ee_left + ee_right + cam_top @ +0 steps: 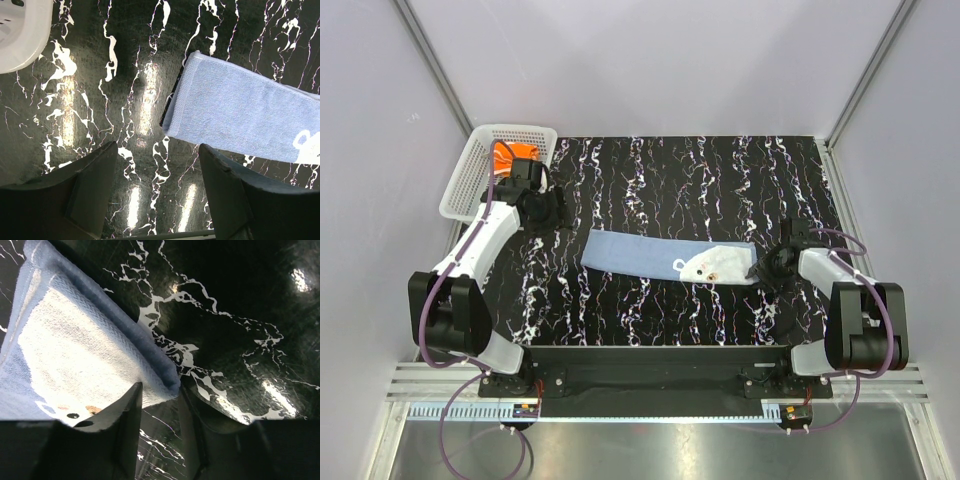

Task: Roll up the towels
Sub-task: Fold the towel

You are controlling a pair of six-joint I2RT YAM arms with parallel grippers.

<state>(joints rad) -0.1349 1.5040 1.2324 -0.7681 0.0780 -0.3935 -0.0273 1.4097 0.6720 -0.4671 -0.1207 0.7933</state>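
Pale walls close in a black table [720, 170] veined with white. At its far left corner stands a white mesh basket [470, 175], and the orange towel [510, 155] lies bunched inside it, partly hidden by the left arm.

The blue towel [640, 252] lies near the middle of the table, folded into a long flat strip that runs from left to right and slopes slightly toward the near side at its right end. That end carries a white cartoon patch [710, 264].

The left tool [548, 212] hangs over bare table between the basket and the strip's left end, touching neither. In the left wrist view its fingers [100, 175] are spread wide with only the marbled surface between them; the towel's left end sits just beyond and to one side, and the basket's rim shows at the top corner.

The right tool [765, 268] is at the strip's right end. In the right wrist view its fingers [125, 420] stand close together on either side of the towel's folded corner [167, 382], which pokes into the gap. I cannot tell whether they are already pinching the cloth or only straddling it.
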